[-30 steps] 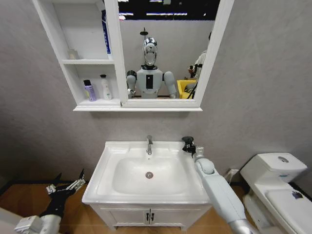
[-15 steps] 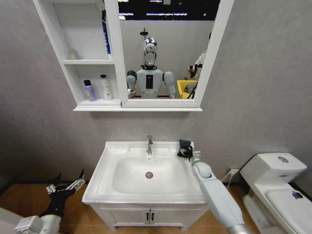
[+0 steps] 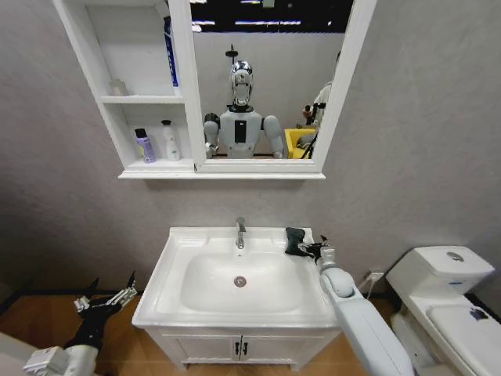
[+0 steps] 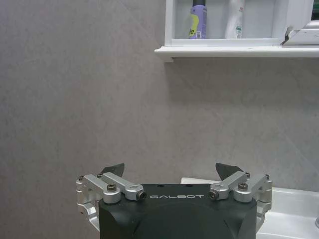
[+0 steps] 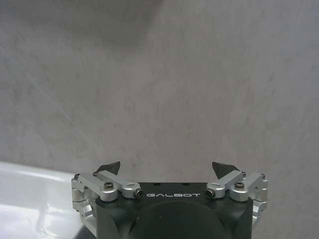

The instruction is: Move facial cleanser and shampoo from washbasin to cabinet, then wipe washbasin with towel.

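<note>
The white washbasin (image 3: pixel 176 274) with its chrome tap (image 3: pixel 240 233) is below me. The black towel (image 3: pixel 295 240) lies bunched on the basin's back right rim. My right gripper (image 3: pixel 317 248) hovers just right of the towel, open and empty; in the right wrist view its fingers (image 5: pixel 106 167) stand apart before the grey wall. The cabinet (image 3: pixel 141 168) hangs above, and its lowest niche holds a purple bottle (image 3: pixel 144 146) and a white bottle (image 3: pixel 170 141). My left gripper (image 3: pixel 109 296) is parked low, left of the basin, open (image 4: pixel 169 169).
A white toilet (image 3: pixel 438 282) stands close on the right. A two-door cupboard (image 3: pixel 239 345) sits under the basin. A blue bottle (image 3: pixel 168 51) stands in the cabinet's upper niche. The grey wall is directly behind the basin.
The right gripper lowered the towel onto the basin's back right rim, let it go and drew back a little to the right. The left arm has not moved.
</note>
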Motion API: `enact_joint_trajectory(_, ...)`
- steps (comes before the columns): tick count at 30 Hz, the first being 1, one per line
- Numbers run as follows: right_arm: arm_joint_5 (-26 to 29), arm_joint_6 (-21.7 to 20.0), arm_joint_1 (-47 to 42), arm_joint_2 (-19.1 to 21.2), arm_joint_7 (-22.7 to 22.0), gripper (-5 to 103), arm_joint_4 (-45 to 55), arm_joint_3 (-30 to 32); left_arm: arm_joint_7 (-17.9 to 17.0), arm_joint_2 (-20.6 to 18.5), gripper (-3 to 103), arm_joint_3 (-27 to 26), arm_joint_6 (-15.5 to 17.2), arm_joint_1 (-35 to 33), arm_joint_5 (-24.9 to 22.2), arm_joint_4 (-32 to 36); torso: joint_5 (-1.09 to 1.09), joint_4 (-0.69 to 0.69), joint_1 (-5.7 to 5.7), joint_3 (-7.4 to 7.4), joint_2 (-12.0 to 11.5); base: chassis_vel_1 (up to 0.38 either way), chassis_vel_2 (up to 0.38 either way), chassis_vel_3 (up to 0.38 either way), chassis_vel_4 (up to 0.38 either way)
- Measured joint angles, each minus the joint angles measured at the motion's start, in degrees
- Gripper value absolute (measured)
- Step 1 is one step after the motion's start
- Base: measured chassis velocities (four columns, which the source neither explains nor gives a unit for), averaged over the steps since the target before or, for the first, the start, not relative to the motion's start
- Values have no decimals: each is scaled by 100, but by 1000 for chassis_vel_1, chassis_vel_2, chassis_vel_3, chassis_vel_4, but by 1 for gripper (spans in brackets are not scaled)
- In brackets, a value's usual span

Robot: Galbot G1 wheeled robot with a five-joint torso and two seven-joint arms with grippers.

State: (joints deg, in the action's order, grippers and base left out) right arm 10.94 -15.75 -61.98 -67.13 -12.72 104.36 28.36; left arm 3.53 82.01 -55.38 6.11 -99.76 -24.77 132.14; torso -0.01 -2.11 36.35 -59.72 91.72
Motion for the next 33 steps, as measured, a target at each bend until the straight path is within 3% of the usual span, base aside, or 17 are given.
enact_joint_trajectory(2, -12, -34, -301, -89, -62, 100, 374, 69, -3, 1, 100, -1, 0, 0, 0, 0, -1, -2, 0, 0, 0, 0, 0, 0, 0)
enact_joint_trajectory(5, -171, -88, -1622, -494, -223, 100, 1842, 140, -2, 0, 100, 0, 0, 0, 0, 0, 1, 2, -1, 0, 1, 0, 0, 0, 0)
enact_joint_trajectory(8, -356, -21, -2267, -710, -337, 100, 2534, 109, -2, 0, 100, 0, -1, 0, 0, 0, -1, -3, -1, 1, 1, 0, 0, 0, 0)
enact_joint_trajectory(14, -635, 36, -3396, -886, -451, 100, 3323, 83, -3, 0, 100, 0, 0, 0, 0, 0, 0, 1, -1, 0, 1, 0, 0, 0, 0)
enact_joint_trajectory(24, -768, 89, -3672, -859, -692, 100, 3599, 6, -3, 0, 100, 0, 0, 1, 0, 0, 1, -1, 4, -2, -1, 29, -43, -26, 52)
enact_joint_trajectory(33, -845, 119, -3752, -901, -705, 100, 3690, -23, 0, 0, 100, 0, 0, 0, 0, 0, 2, 0, 0, -1, 0, 159, -232, -153, 216)
